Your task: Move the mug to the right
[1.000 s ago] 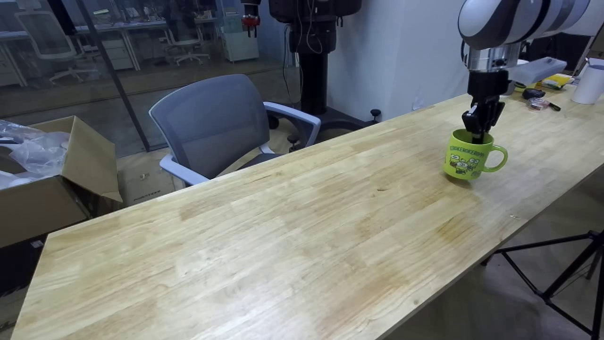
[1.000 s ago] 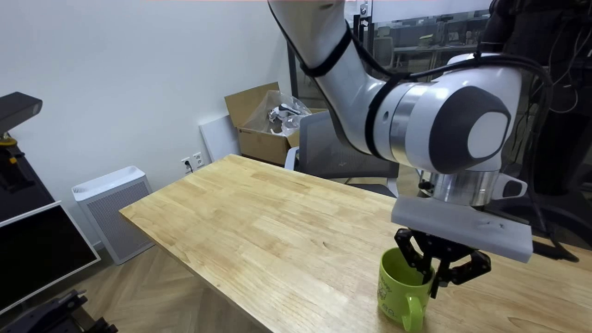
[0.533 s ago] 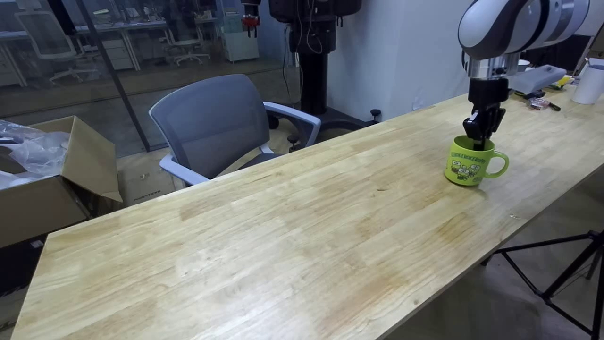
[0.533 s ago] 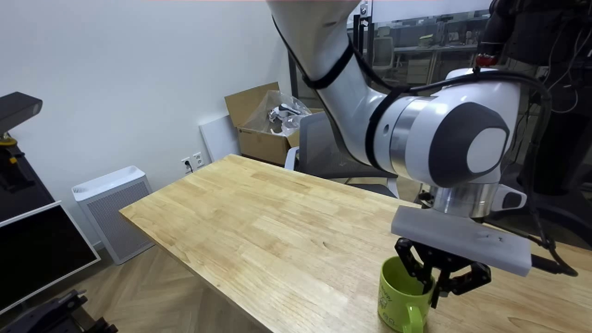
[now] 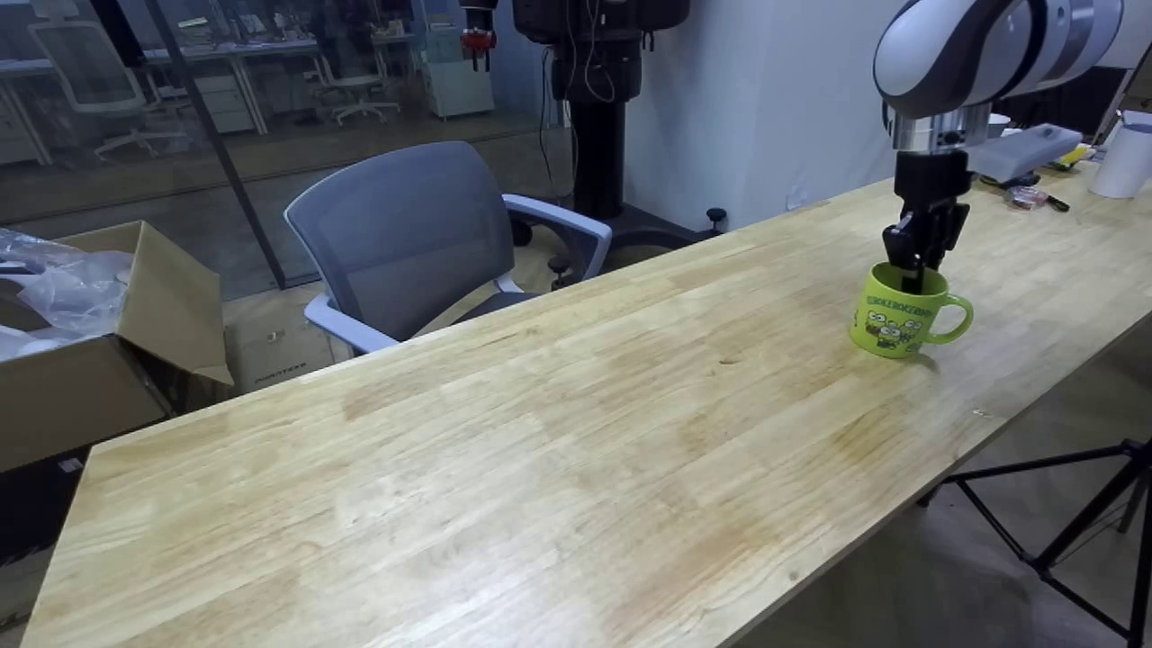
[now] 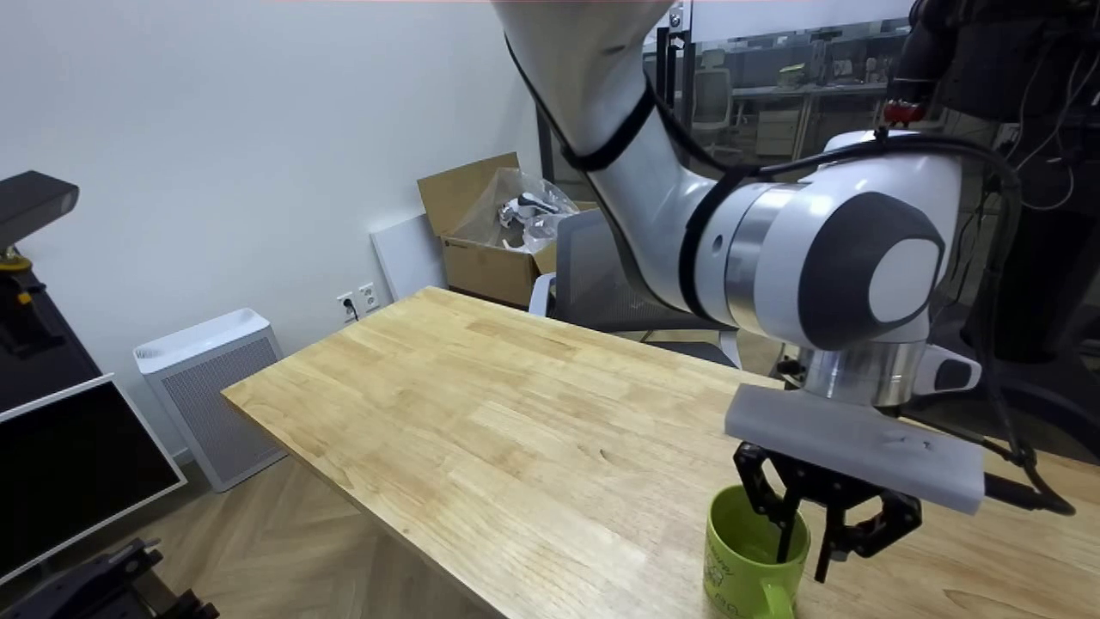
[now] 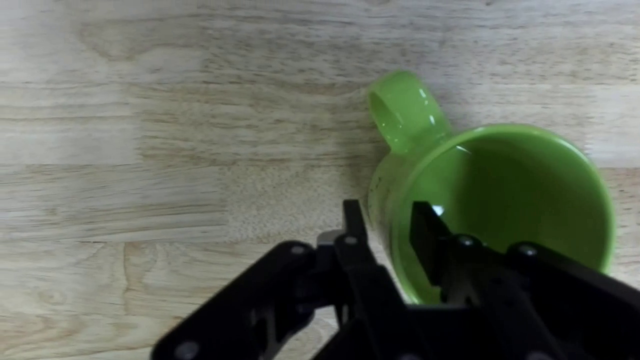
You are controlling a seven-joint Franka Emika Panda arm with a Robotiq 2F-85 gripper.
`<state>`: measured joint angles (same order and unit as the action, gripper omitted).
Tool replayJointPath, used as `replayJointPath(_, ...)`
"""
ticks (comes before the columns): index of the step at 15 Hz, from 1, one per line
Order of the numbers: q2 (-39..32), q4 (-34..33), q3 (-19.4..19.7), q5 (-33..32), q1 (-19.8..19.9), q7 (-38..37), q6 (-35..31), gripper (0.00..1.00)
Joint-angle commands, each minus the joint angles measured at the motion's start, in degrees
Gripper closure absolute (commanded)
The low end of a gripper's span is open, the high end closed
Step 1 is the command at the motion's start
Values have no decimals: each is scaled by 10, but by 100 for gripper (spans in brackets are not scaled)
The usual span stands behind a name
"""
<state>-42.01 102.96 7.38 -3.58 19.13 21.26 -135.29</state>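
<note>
The lime-green mug [image 5: 886,317] stands about upright on the wooden table, with cartoon faces on its side and its handle toward the table's near edge in an exterior view. It shows also in an exterior view at the bottom [image 6: 730,559] and in the wrist view at the right [image 7: 530,200]. My gripper [image 7: 386,205] points down over the mug's wall, one finger inside the cup and one outside. Gaps show between both fingers and the wall, so it is open. The gripper shows too in both exterior views [image 5: 920,275] [image 6: 803,567]. The inner fingertip is partly hidden in an exterior view.
The wooden table [image 5: 450,468] extends away from the mug. A white cup-like container [image 5: 1122,162] and small items [image 5: 1026,197] lie at its far end. A grey chair [image 5: 405,243] stands along one long edge. A cardboard box [image 6: 490,271] sits beyond the table.
The mug was held slightly tilted above the table a second ago; it has come down onto the table. The fingers have spread apart and let go of the mug's wall.
</note>
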Motion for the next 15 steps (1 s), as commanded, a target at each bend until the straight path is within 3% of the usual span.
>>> replayJointPath(1, 5, -6, 12, -13, -15, -37, 21, 39)
replayJointPath(7, 33, -20, 20, -27, -45, -83, 70, 1)
replayJointPath(15, 132, -74, 1, -26, -78, -76, 250, 0)
